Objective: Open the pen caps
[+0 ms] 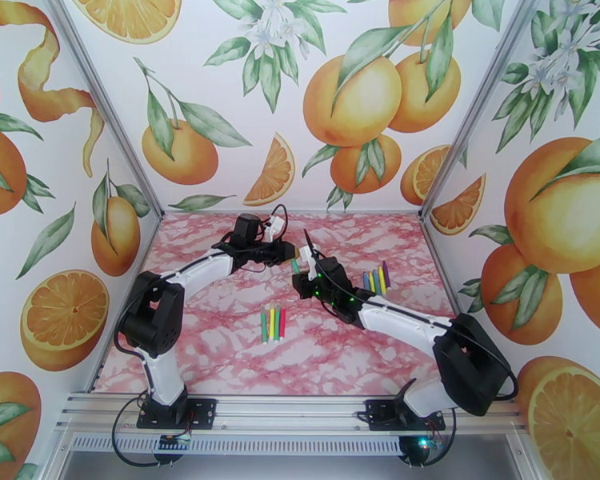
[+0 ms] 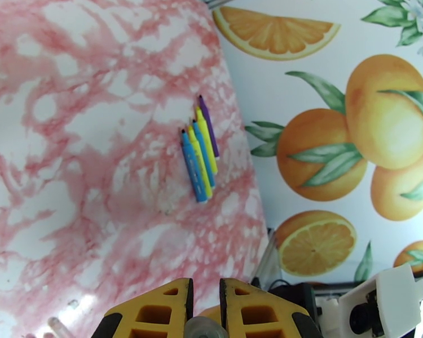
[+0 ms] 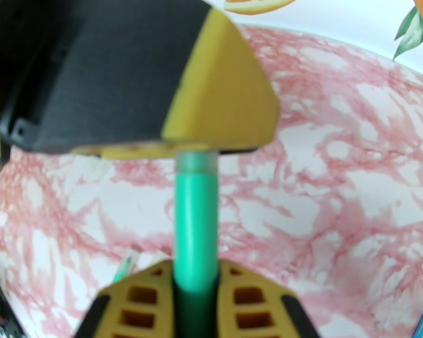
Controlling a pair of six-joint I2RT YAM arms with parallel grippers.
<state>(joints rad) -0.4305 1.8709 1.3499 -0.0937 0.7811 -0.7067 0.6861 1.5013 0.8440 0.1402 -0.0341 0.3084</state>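
left claw (image 3: 195, 150): blocky yellow-and-black fingers pressed onto the far end of the green pen (image 3: 195, 232), seemingly its cap (image 3: 195, 162), a paler short sleeve.
right claw (image 3: 195, 277): ribbed yellow pads pinching the smooth round barrel.
green pen: held above the table (image 1: 220, 354), between both claws.
other pens (image 1: 273, 323): slim coloured sticks in two flat rows.
table: pink-veined marble pattern.

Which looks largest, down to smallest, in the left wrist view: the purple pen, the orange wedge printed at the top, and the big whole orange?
1. big whole orange
2. orange wedge
3. purple pen
Apparent size only; their distances from the camera differ.
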